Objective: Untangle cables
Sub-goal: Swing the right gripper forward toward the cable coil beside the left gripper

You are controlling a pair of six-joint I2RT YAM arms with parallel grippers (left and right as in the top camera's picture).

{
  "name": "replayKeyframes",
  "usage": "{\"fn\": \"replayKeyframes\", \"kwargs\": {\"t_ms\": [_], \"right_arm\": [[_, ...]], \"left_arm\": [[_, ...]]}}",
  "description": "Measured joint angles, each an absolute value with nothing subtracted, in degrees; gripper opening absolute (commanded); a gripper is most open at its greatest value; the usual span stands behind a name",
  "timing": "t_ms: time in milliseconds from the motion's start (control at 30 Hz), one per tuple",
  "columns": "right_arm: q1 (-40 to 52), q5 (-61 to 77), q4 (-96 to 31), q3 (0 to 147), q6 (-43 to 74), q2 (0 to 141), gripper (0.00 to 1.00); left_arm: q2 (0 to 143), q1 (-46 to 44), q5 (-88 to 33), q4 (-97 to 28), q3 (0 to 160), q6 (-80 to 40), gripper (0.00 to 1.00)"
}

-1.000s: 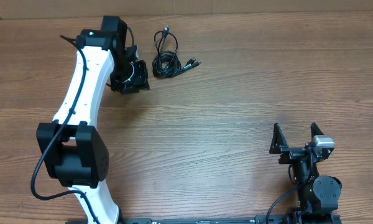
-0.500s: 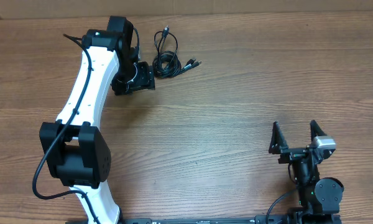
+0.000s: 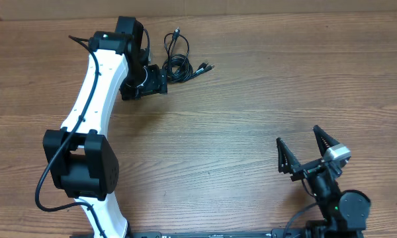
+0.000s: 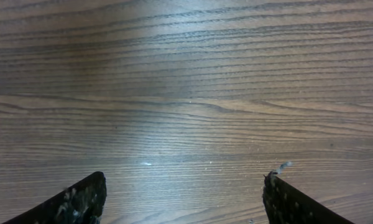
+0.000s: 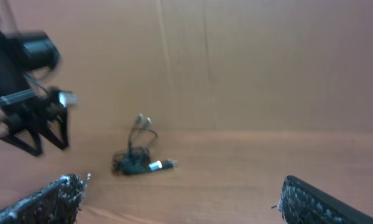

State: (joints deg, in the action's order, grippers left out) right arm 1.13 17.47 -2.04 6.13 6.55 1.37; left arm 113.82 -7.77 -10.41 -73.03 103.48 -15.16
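Cables (image 3: pixel 179 63) — judged light, limp; grasp at a protruding plug end (image 3: pixel 210 66). Left gripper (image 4: pixel 184 180) spread, empty, beside them; right gripper (image 3: pixel 300 141) likewise spread.

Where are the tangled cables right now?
In the overhead view, the cables lie in a bundle on the far side of the table, left of centre, just right of the tip of the left arm.

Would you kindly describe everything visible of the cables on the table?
The cables are thin black cords wound into a small loose coil, lying flat on the wooden table near its far edge. One loop with a plug reaches out from the coil; short ends with metallic plugs stick out sideways. The left tool is close beside them, open, gripping nothing.
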Motion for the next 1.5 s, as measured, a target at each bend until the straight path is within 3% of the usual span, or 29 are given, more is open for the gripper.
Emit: {"fn": "replayKeyframes", "kwargs": {"t_ms": [300, 767, 1233, 1300, 1500], "right_arm": [[1.13, 18.61, -19.03, 34.02, 6.92, 16.75, 1.0], [1.13, 23.73, -63.11, 77.19, 7.53, 61.98, 1.0], [1.37, 37.06, -57.84, 83.7, 7.94, 84.62, 1.0], [2.02, 38.48, -56.51, 83.7, 9.15, 88.2, 1.0], [4.86, 40.14, -52.23, 83.7, 13.5, 96.88, 1.0]], "left_arm": [[114.19, -7.9, -10.41, -72.14, 103.48, -17.06, 0.84], [114.28, -7.9, -10.41, -72.73, 103.48, -17.72, 0.91], [114.3, -7.9, -10.39, -72.51, 103.48, -17.72, 0.89], [114.3, -7.9, -10.41, -72.07, 103.48, -17.72, 0.81], [114.3, -7.9, -10.41, -70.37, 103.48, -18.26, 0.37]]}}
